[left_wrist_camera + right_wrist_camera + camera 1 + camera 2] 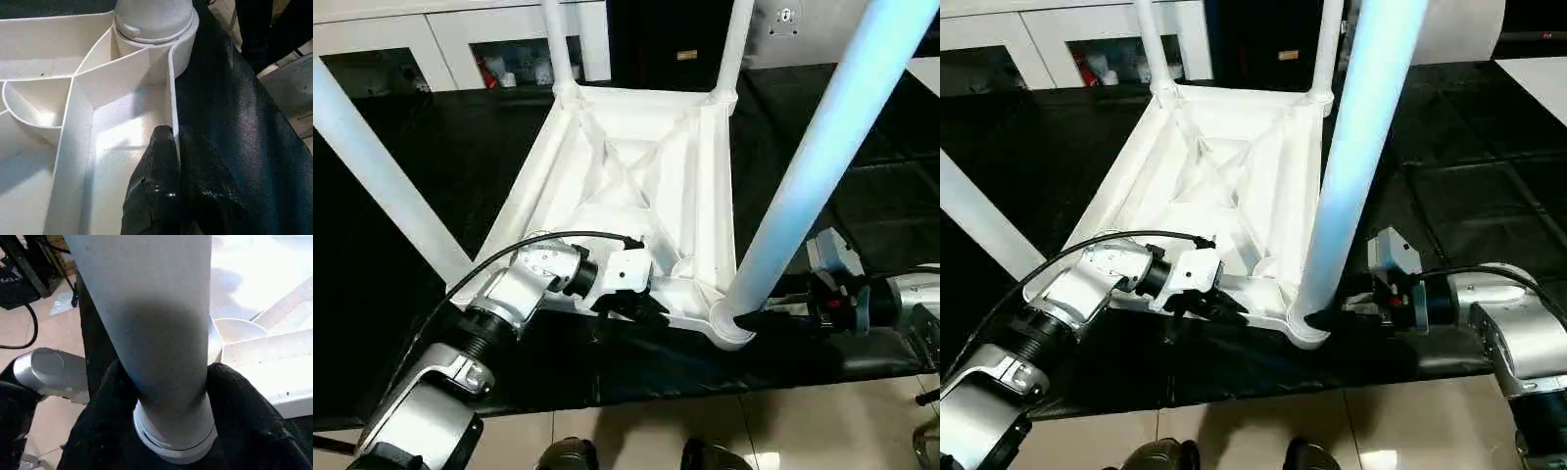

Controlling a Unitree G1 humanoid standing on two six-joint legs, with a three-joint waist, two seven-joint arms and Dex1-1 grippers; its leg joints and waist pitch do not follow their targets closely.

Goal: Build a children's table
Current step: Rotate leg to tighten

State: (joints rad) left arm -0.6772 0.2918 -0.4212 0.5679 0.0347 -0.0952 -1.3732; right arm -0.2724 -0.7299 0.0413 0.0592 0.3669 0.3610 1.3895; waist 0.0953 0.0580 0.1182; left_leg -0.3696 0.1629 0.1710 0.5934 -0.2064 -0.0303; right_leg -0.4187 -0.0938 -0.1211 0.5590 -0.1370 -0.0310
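The children's table (636, 166) lies upside down on the black worktable, ribbed underside up, with its legs standing up from the corner sockets. My left gripper (631, 305) is shut on the near rim of the top; one black finger (156, 161) presses the inside of the thin rim wall (172, 98). My right gripper (1332, 315) reaches in from the right at the base of the near right leg (813, 166). Its fingers (234, 401) hug both sides of that leg (151, 323) just above the socket (729, 328).
The black-covered worktable (431, 147) ends just in front of the table's near rim, with tiled floor (773, 431) and my feet (570, 455) below. The near left leg (372, 166) slants across the left. White cabinets (460, 39) stand behind.
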